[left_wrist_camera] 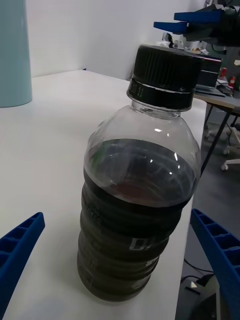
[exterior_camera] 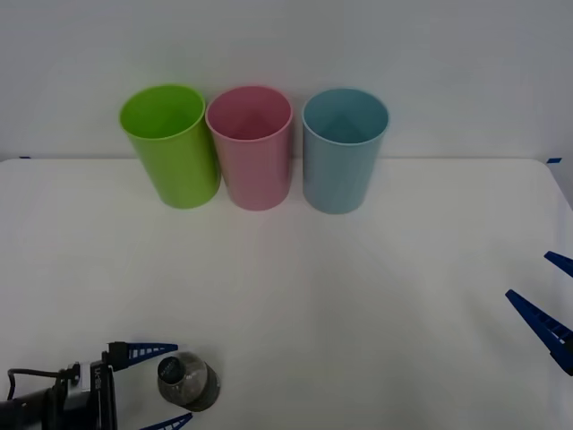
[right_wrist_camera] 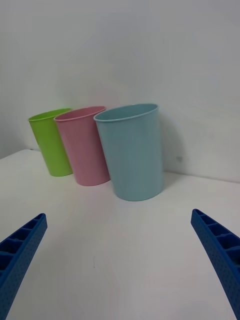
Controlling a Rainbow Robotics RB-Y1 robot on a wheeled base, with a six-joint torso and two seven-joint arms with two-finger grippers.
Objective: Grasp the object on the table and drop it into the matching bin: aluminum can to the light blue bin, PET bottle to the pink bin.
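The PET bottle (exterior_camera: 190,382) (left_wrist_camera: 140,200), clear with a black cap and a dark lower band, stands upright near the table's (exterior_camera: 358,305) front left edge. My left gripper (exterior_camera: 181,383) (left_wrist_camera: 116,215) is open around it, one blue finger on each side, not touching. The pink bin (exterior_camera: 251,148) (right_wrist_camera: 84,146) stands at the back, in the middle of a row of cups. To its right is the light blue bin (exterior_camera: 344,150) (right_wrist_camera: 132,150) (left_wrist_camera: 14,50). My right gripper (exterior_camera: 528,275) (right_wrist_camera: 118,215) hangs open at the table's right edge, holding nothing.
A lime green cup (exterior_camera: 171,145) (right_wrist_camera: 50,142) stands left of the pink bin, close against it. A white wall rises behind the row. Bare tabletop lies between the bottle and the bins. The table's front edge runs close beside the bottle.
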